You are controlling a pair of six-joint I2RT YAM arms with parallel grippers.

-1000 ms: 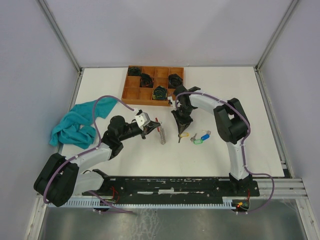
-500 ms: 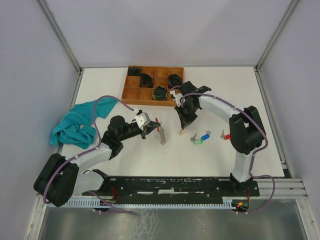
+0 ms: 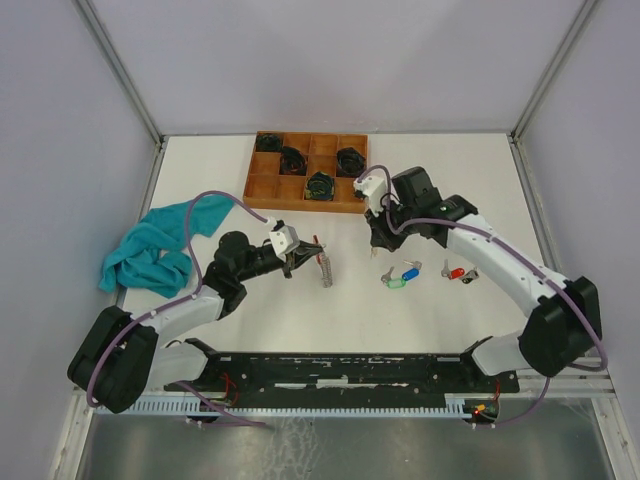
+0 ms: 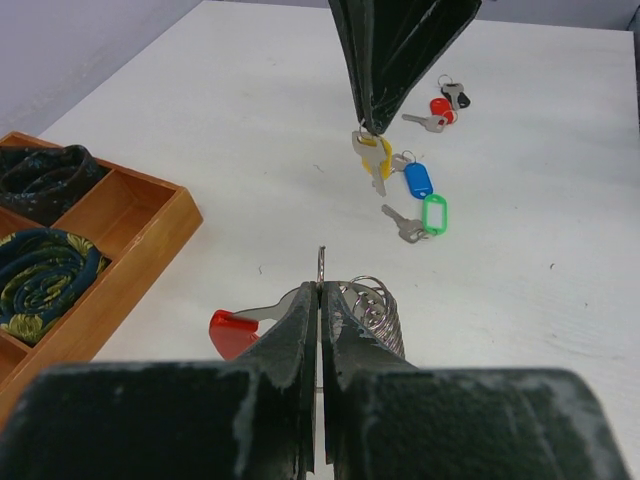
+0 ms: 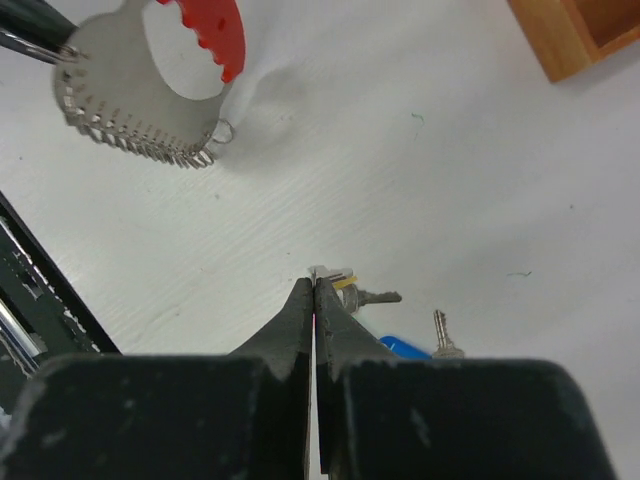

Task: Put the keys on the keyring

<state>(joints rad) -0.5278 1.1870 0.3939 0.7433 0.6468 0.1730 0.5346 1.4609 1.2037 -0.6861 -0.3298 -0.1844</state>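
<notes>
My left gripper (image 3: 308, 252) is shut on the keyring (image 3: 324, 269), a silver ring with a coil of loops and a red grip; the left wrist view shows the jaws (image 4: 321, 292) pinching its thin edge beside the coil (image 4: 372, 305). My right gripper (image 3: 378, 250) is shut on the yellow-tagged key (image 4: 372, 156), holding it well above the table. The right wrist view shows the key (image 5: 335, 276) poking out of the closed tips (image 5: 315, 287) and the keyring (image 5: 130, 95) to the upper left. Blue-tagged (image 3: 409, 271) and green-tagged (image 3: 394, 282) keys lie to its right.
A red-tagged key (image 3: 455, 272) and a black-tagged key (image 3: 470, 273) lie further right. A wooden compartment tray (image 3: 300, 207) with black coiled bundles (image 3: 319, 185) stands at the back. A teal cloth (image 3: 155, 250) lies at the left.
My right arm has swung its elbow out to the right, uncovering the red and black keys. Its gripper has shifted slightly right and back with the yellow key. The left arm has not moved.
</notes>
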